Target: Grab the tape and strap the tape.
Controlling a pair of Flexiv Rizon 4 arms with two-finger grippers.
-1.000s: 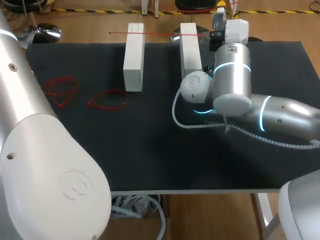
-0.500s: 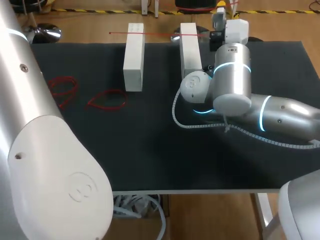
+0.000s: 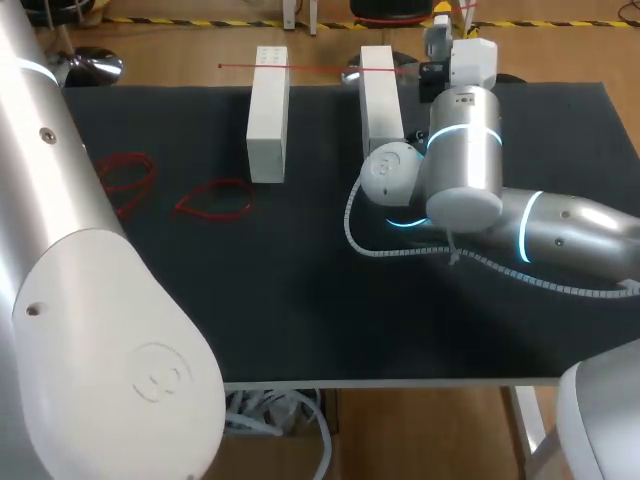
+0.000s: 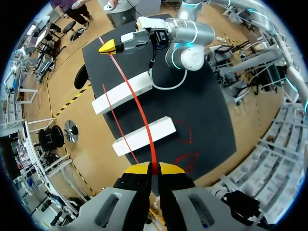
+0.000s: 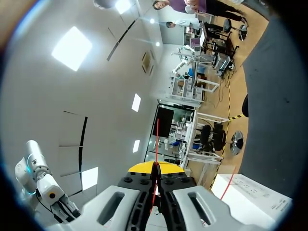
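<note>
The tape point(image 3: 320, 67), a thin red strip, is hanging taut in the air between the two hands and running along the far edge of the worktop point(image 3: 300, 290). The left hand point(image 4: 154, 168) is clenching one end between its yellow tips, and the right hand point(image 5: 155, 167) is pinching the other end in the same way. From above, a second red strip is lying across the far ends of two white blocks point(image 3: 267, 113) that are standing side by side, apart from each other, at that far edge.

The grabbing part is looking finished, since both ends are being held and the strip is stretched straight. The strapping itself appears to be what is left, that is, bringing the tape down and settling it across the blocks.

Two red loops point(image 3: 125, 180) are lying flat near the left edge, well apart from the blocks and out of the tape's line. The right arm point(image 3: 465, 160) is reaching in over the right side of the worktop just beside the nearer block, with its grey cable point(image 3: 352, 225) curling onto the dark surface. Nothing but the second strip is lying between the tape and the block tops.
</note>
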